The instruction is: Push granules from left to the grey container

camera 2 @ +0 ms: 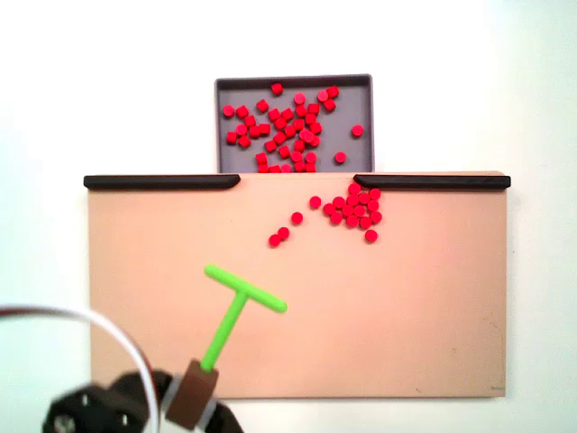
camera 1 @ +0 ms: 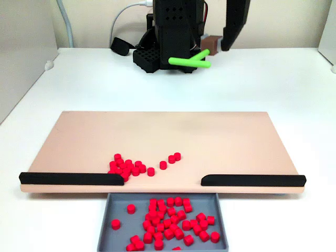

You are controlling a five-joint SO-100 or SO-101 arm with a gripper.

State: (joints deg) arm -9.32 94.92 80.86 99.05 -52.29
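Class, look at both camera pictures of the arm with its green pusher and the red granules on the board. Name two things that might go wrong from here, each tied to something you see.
1. The cluster of granules left on the peach board lies against the black bar, beside the gap. A straight push may jam them against it.

2. A few loose granules lie apart from the cluster; the green T-shaped stick may miss or scatter them, away from the grey container.
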